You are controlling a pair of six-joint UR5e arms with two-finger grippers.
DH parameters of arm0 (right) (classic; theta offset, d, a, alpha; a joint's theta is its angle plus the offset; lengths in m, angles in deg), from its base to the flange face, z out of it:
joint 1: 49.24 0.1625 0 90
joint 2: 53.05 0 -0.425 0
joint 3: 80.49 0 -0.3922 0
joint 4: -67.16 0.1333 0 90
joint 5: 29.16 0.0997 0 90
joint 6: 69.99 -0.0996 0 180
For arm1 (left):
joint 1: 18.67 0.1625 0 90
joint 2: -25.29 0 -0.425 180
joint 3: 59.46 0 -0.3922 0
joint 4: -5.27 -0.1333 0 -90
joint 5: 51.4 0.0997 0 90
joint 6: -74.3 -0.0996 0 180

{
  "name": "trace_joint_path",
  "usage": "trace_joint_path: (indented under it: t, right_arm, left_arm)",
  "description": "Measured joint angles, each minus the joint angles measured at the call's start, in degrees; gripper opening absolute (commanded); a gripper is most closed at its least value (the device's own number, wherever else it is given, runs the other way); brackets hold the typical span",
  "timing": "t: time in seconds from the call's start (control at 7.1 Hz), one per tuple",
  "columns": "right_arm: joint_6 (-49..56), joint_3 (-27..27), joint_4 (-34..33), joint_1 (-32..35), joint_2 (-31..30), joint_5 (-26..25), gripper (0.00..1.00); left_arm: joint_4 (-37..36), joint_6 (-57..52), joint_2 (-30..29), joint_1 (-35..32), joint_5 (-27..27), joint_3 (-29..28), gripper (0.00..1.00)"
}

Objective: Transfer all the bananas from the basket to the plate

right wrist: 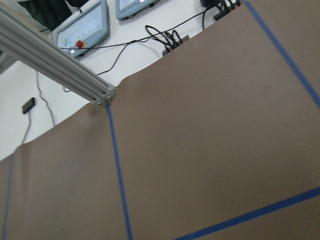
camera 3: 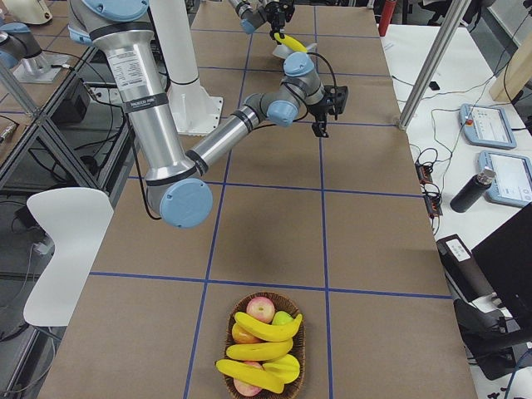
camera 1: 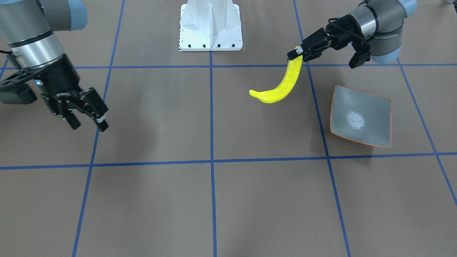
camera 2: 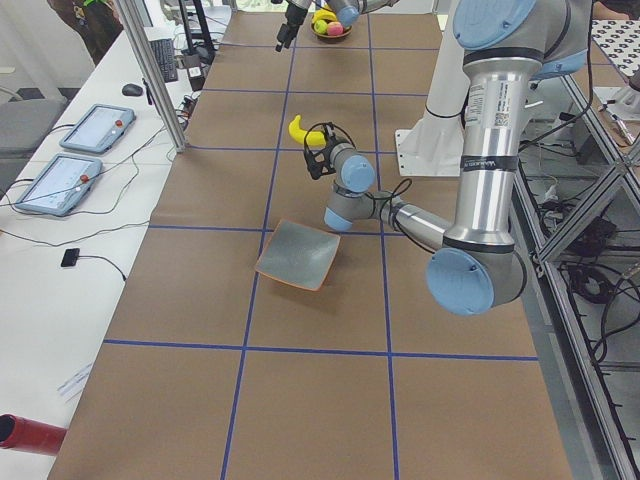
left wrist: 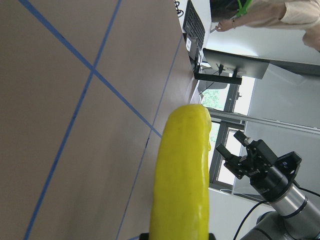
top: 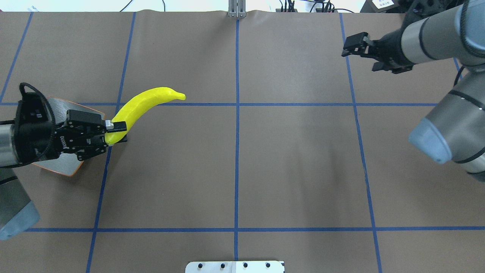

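My left gripper [camera 1: 297, 53] is shut on one end of a bright yellow banana [camera 1: 282, 87] and holds it above the table. The banana's free end points toward the table's middle [top: 151, 99]. It takes up the lower middle of the left wrist view [left wrist: 182, 185]. The square grey-blue plate [camera 1: 360, 116] with an orange rim lies empty beside the banana. In the overhead view it is mostly hidden under my left gripper [top: 116, 131]. My right gripper [camera 1: 89, 125] is open and empty above bare table. A wicker basket [camera 3: 229, 332] at the table's far right end holds more bananas [camera 3: 266, 328].
Apples lie in the basket among the bananas [camera 3: 260, 309]. The white robot base [camera 1: 210, 25] stands at the table's robot-side edge. Blue tape lines cross the brown table. Tablets and cables lie beyond the operators' edge [camera 2: 95, 128].
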State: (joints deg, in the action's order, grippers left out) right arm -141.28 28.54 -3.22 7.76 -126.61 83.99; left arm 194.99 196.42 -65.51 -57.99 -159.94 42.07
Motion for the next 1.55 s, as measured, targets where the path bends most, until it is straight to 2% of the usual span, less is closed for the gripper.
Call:
trace_joint_path:
  t: [0.14,0.28,0.56,0.7,0.99,1.13,1.55]
  right_arm:
    - [11.7,-2.6,-0.3,5.9,-3.0,5.7,1.00]
    - [23.4,-5.6,-0.3,11.9,-5.6,11.3,1.00]
    - [40.9,-10.7,-0.3,21.3,-9.2,18.4,1.00]
    - [45.8,-12.5,-0.2,24.0,-10.0,20.4,1.00]
    - [48.7,-13.7,-0.2,25.8,-10.3,21.6,1.00]
    - [48.9,-13.8,-0.2,26.2,-10.2,21.6,1.00]
    - [49.1,-13.8,-0.2,26.8,-10.2,21.7,1.00]
  left_arm:
    - [1.6,-0.2,2.7,-1.5,-0.1,-1.9,0.00]
    - [5.3,-0.3,4.2,-2.7,-0.1,-6.4,0.00]
    - [16.1,-0.4,4.9,-3.7,-0.2,-18.7,0.00]
    - [19.9,-0.3,5.2,-3.8,-0.1,-22.8,0.12]
    - [26.5,-0.4,5.9,-4.0,-0.2,-29.3,0.48]
    - [28.8,-0.4,6.1,-4.0,-0.2,-31.2,0.99]
    - [30.3,-0.7,5.8,-4.6,-0.1,-32.1,1.00]
